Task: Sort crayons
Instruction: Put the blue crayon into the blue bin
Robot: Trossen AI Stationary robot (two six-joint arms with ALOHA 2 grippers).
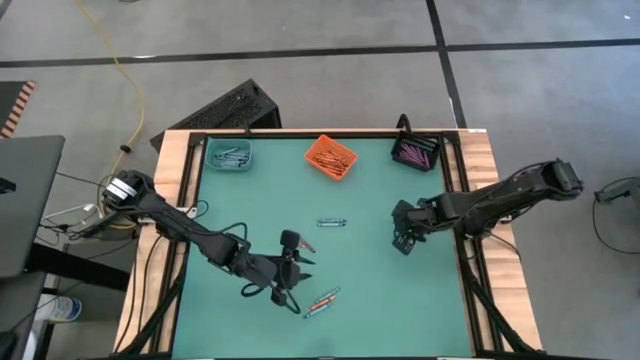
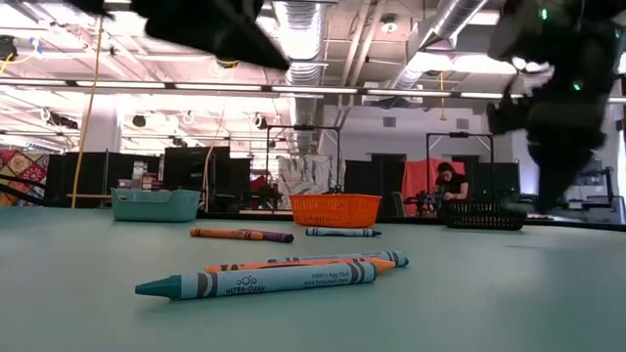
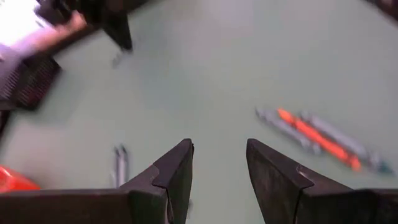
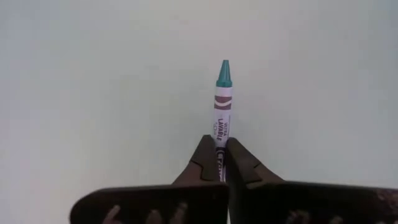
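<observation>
My right gripper (image 1: 403,240) hangs over the green mat's right half, shut on a teal-tipped crayon (image 4: 222,106). My left gripper (image 1: 298,266) is open and empty over the mat's near middle. A bundle of three crayons, orange between two blue-grey (image 1: 321,302), lies flat on the mat just near-right of it and also shows in the left wrist view (image 3: 317,135). Two more crayons (image 1: 332,222) lie flat at the mat's middle, and another small one (image 1: 305,244) beside the left gripper. My right gripper pinches the crayon's wrapped back part (image 4: 220,152) between its two fingers. The crayon lies along the fingers and sticks out past their tips, its teal point (image 4: 224,73) leading. The back end is hidden between the fingers.
Three small bins stand along the mat's far edge: teal (image 1: 230,156) at left, orange (image 1: 330,157) in the middle, black (image 1: 416,152) at right, each with crayons in it. A wooden frame (image 1: 482,170) borders the mat.
</observation>
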